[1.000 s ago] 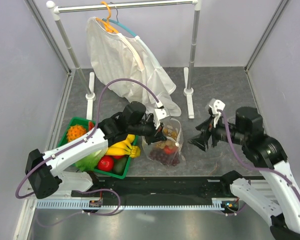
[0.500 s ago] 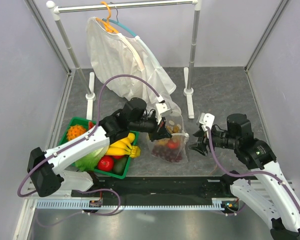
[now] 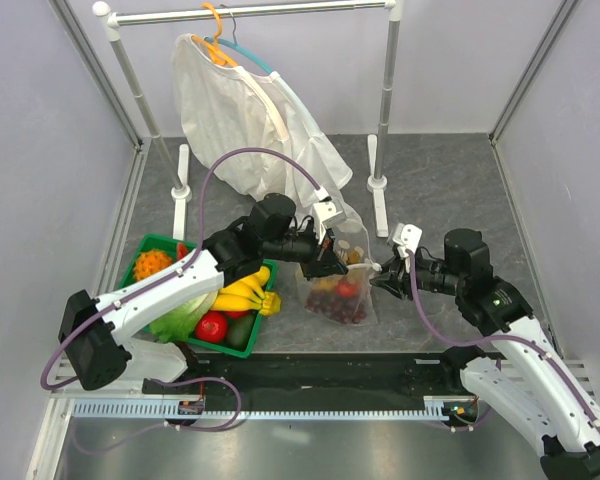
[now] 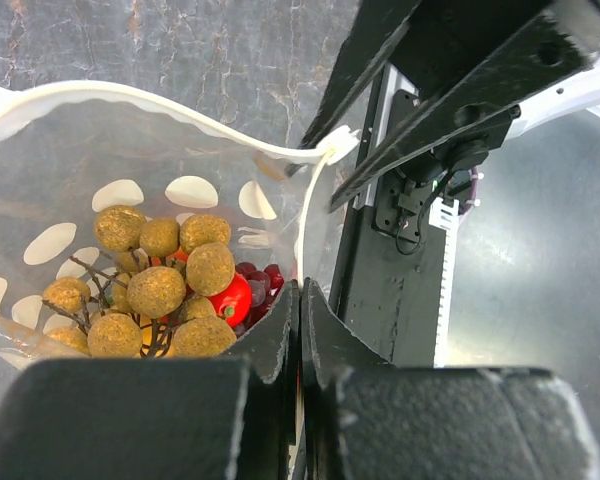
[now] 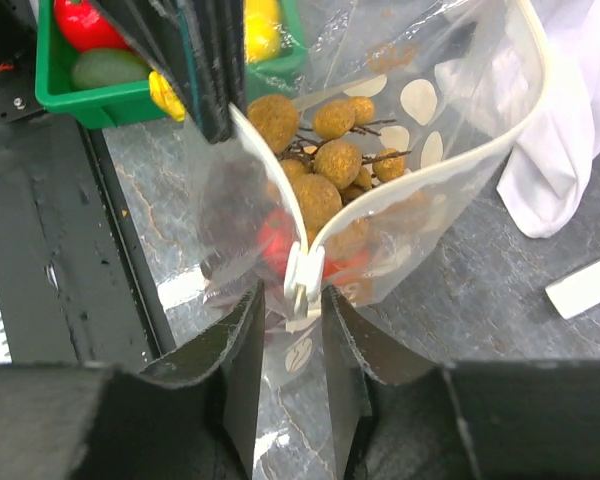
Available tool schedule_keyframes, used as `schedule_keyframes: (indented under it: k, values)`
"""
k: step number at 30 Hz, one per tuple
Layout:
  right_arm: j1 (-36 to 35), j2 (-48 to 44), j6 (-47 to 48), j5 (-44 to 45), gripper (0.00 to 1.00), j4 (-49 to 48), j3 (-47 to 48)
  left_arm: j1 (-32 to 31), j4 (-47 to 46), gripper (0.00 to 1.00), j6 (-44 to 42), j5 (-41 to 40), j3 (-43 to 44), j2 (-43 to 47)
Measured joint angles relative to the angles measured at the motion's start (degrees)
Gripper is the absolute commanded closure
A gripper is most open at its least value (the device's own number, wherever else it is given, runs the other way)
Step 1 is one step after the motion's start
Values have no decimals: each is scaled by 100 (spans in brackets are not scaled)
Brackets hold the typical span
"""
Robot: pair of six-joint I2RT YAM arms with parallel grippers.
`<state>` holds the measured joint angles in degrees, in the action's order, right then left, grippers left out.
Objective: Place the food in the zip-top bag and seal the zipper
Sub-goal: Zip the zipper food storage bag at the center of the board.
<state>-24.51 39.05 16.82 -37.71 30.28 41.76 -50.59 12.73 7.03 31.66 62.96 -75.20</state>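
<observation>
The clear dotted zip-top bag point(image 3: 342, 296) stands on the table with its mouth open. Inside lie the tan berry bunch point(image 4: 160, 285), the orange-red ball point(image 4: 232, 298) and the dark grapes point(image 4: 260, 278). My left gripper point(image 3: 325, 262) is shut on the bag's near rim point(image 4: 302, 240), as the left wrist view point(image 4: 300, 295) shows. My right gripper point(image 3: 380, 275) is open, its jaws on either side of the white slider tab point(image 5: 302, 275) at the zipper's end. The slider sits between the fingertips in the right wrist view point(image 5: 292, 300). The zipper strip point(image 5: 460, 165) is unsealed.
A green basket point(image 3: 140, 248) left of the bag holds a banana bunch point(image 3: 242, 293), lettuce point(image 3: 180, 318) and other toy food. A white garment point(image 3: 250, 130) hangs on the rack point(image 3: 385, 80) behind. A black rail point(image 3: 310, 375) runs along the near edge.
My right gripper has moved left to the bag and now straddles the slider tab. My left gripper has shifted slightly right with the bag's rim, keeping the bag upright.
</observation>
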Motion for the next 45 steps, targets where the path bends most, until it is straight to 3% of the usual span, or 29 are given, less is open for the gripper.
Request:
schedule_keyframes:
  k: [2, 5, 6, 8, 10, 11, 14, 18, 26, 31, 39, 45]
  values:
    - [0, 72, -79, -2, 66, -131, -24, 0, -42, 98, 46, 0, 0, -22]
    - [-2, 83, -168, -2, 88, -280, -48, 0, -90, 98, 87, 2, 0, -24]
    - [0, 76, -197, -4, 100, -313, -48, 0, -94, 98, 92, 2, 0, -24]
    - [0, 68, -208, 0, 100, -358, -48, 2, -94, 97, 96, 2, 0, -24]
    - [0, 66, -201, 7, 100, -352, -48, 17, -90, 88, 94, 2, 0, -24]
    - [0, 61, -181, 7, 100, -343, -48, 33, -85, 74, 92, 7, 0, -24]
    - [0, -17, -55, 4, 100, -236, -48, 201, -72, 48, -46, 184, 0, -15]
    - [0, -179, 214, -15, 100, -24, -48, 424, 151, 33, -909, 476, 31, 98]
    - [-2, -186, 675, -66, 100, 205, -48, 76, 337, 28, -2977, 1097, 973, -76]
    - [-2, -188, 774, -66, 100, 208, -48, -319, 352, 30, -3803, 1235, 1270, -555]
    - [0, -249, 857, -68, 100, 212, -48, -616, 496, 37, -4299, 1165, 1342, -1257]
    - [-2, -313, 911, -92, 100, 289, -48, -619, 496, 55, -4393, 1043, 1565, -1495]
